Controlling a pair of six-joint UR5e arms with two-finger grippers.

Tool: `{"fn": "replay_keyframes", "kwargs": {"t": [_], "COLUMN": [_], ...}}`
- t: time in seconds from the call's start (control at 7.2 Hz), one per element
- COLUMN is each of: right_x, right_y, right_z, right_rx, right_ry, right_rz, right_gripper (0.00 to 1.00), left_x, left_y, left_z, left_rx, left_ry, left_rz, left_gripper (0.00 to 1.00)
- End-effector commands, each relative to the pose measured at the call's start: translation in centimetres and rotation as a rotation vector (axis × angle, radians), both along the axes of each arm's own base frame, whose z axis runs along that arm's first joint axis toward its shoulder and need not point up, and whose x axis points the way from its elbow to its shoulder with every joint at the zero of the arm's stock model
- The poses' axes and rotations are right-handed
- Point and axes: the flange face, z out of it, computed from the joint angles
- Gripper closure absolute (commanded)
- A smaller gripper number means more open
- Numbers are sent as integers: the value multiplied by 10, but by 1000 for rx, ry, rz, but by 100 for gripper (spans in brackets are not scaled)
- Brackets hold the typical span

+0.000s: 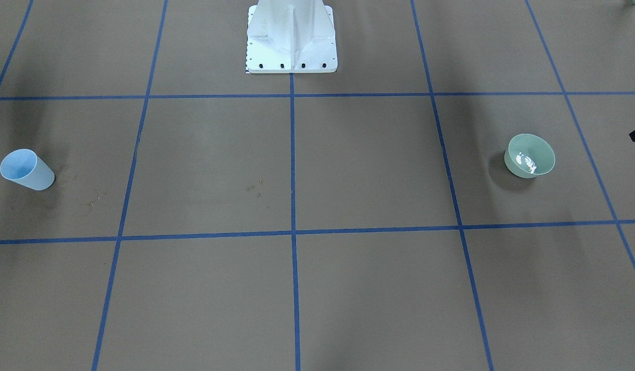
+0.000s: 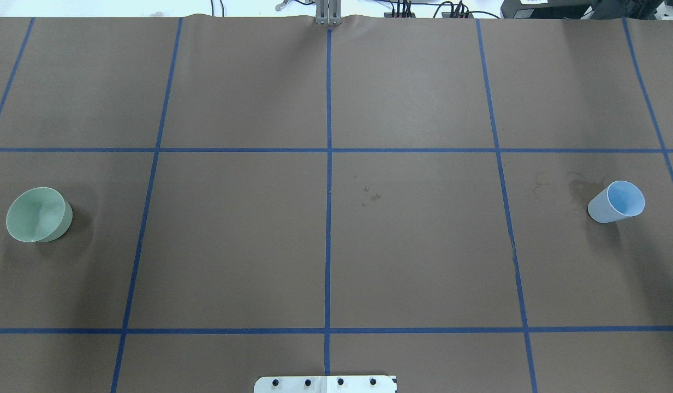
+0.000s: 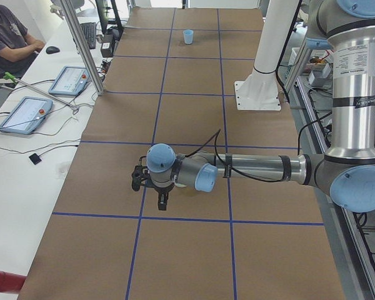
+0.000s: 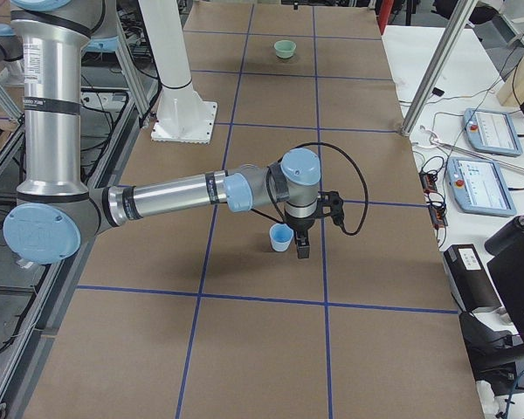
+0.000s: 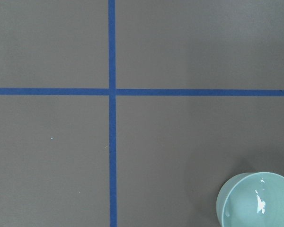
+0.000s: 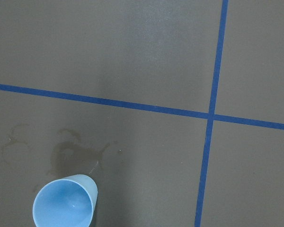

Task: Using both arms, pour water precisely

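A light green bowl (image 1: 531, 154) stands at my left side, with glints of water (image 1: 528, 164) in it; it also shows in the left wrist view (image 5: 255, 201) at the bottom right. A light blue cup (image 2: 617, 202) stands upright at my right side, and shows in the right wrist view (image 6: 66, 203). My left gripper (image 3: 163, 201) hangs above the table, and the bowl is hidden in that view. My right gripper (image 4: 301, 249) hangs high above the table. I cannot tell whether either gripper is open or shut. Neither holds anything that I can see.
Wet stains (image 6: 75, 153) mark the brown paper beside the cup. A few drops (image 2: 371, 196) lie near the table's middle. The white pedestal (image 1: 291, 38) stands at the robot's edge. Blue tape lines cross the table. An operator (image 3: 9, 37) and tablets sit beside it.
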Motion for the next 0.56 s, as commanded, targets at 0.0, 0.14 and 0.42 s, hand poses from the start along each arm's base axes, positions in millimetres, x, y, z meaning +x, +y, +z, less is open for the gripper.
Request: {"fn": "replay_keyframes", "kwargs": {"t": [0.0, 0.14, 0.42], "right_x": [2, 3, 11], "right_y": [2, 5, 21], "right_z": [6, 8, 20], "right_rx": [-14, -26, -53], "right_ry": [10, 15, 7], "right_rz": [-1, 1, 13], "right_gripper": [1, 1, 1], "left_x": [-22, -23, -28], "left_y": [-1, 1, 19], "left_z": [12, 11, 13], "left_rx": [61, 44, 4], "left_ry": [-124, -126, -110], "left_rz": [27, 28, 23], "left_gripper": [0, 0, 0]}}
